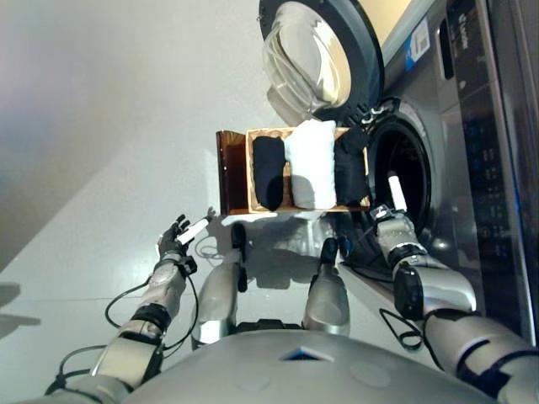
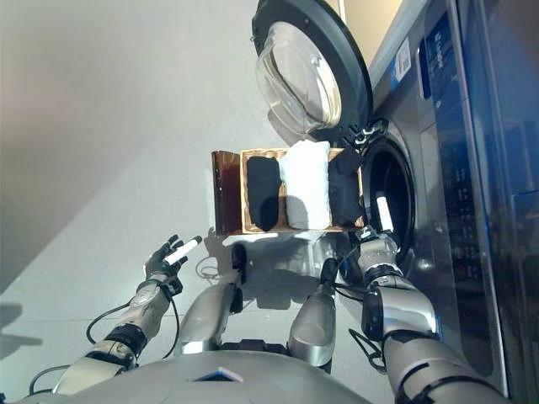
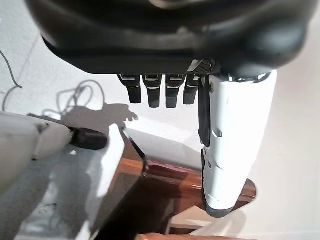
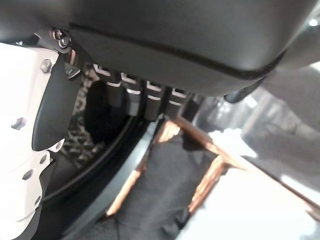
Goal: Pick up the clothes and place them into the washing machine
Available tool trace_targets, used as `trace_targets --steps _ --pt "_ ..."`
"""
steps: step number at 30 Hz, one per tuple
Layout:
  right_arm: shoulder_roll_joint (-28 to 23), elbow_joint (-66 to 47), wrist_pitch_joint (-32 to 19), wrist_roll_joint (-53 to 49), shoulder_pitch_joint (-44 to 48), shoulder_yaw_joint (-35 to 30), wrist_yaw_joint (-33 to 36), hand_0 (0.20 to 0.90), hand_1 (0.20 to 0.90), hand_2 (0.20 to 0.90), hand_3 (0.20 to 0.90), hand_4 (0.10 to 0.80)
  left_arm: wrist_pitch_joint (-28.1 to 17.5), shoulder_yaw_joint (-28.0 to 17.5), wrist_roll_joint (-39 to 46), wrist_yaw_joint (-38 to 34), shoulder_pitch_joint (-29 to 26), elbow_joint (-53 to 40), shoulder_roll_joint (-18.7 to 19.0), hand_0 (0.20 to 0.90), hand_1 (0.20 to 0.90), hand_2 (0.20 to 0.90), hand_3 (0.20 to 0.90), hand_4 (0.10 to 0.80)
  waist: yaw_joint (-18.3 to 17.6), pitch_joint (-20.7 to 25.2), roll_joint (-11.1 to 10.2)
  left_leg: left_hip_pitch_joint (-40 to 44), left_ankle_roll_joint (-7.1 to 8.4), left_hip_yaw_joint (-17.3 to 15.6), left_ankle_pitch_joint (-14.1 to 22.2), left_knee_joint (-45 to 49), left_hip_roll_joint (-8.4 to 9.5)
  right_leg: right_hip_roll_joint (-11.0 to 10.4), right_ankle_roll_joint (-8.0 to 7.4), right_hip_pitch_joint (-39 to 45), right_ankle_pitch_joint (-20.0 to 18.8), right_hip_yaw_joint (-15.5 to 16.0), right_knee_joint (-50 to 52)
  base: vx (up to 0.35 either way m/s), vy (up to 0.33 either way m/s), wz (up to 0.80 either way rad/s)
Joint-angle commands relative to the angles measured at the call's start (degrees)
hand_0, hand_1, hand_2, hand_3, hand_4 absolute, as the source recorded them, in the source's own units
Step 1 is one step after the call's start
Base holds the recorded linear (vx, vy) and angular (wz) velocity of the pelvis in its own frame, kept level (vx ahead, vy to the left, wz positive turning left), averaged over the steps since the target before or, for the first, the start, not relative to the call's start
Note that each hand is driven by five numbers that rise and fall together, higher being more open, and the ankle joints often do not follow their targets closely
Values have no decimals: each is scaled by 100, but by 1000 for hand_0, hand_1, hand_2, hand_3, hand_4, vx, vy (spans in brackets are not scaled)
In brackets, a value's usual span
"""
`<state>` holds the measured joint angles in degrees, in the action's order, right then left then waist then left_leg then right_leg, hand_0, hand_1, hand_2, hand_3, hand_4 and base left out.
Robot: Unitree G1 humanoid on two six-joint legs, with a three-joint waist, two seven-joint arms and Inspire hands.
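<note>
Here the right hand [image 1: 389, 220], fingers relaxed and empty, could snag the basket [image 1: 238, 172] rim reaching the dark cloth [image 1: 350, 172].

Laundry area: front-load washing machine [image 1: 472, 126], door [image 1: 316, 50] open, clothes basket [image 1: 240, 172] on floor.

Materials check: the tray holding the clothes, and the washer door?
Tray: looks like wood, glossy brown finish; the left wall catches highlights, so likely varnished. Washer door: clear domed window, glass or clear plastic, in a dark ring that looks like plastic. White cloth: thick, soft fabric, maybe terry.
</note>
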<state>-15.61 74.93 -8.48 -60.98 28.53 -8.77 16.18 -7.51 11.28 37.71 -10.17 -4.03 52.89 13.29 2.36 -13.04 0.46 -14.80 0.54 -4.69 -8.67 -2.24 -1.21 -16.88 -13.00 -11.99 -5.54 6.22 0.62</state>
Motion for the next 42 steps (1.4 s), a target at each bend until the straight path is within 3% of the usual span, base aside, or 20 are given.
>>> trace_targets --steps 1,13,23,42 --pt "-575 -670 -295 1265 -138 529 107 900 900 900 900 800 -326 -207 -215 -148 -173 200 120 900 900 900 900 800 -42 140 -61 295 634 -76 134 -257 -225 118 296 -146 -341 5 -177 32 -17 10" --pt "-485 -1782 101 4164 -735 1773 287 900 900 900 900 800 -340 -462 -555 -239 -52 283 -23 900 900 900 900 800 -88 191 -32 750 620 -60 222 -205 -404 238 318 229 -170 56 -84 47 -22 -2" --pt "-728 -2454 568 6274 12 2583 537 900 900 900 900 800 -349 -566 -728 -249 36 95 -70 900 900 900 900 800 21 103 26 650 603 -26 237 -85 -403 232 323 178 -156 68 -54 -3 -3 -3" --pt "-120 -1879 821 6502 721 2983 686 900 900 900 900 800 -392 -574 -536 -427 37 -293 89 900 900 900 900 800 270 -282 -5 44 534 151 239 206 -286 181 335 -207 -191 180 90 -21 14 6"
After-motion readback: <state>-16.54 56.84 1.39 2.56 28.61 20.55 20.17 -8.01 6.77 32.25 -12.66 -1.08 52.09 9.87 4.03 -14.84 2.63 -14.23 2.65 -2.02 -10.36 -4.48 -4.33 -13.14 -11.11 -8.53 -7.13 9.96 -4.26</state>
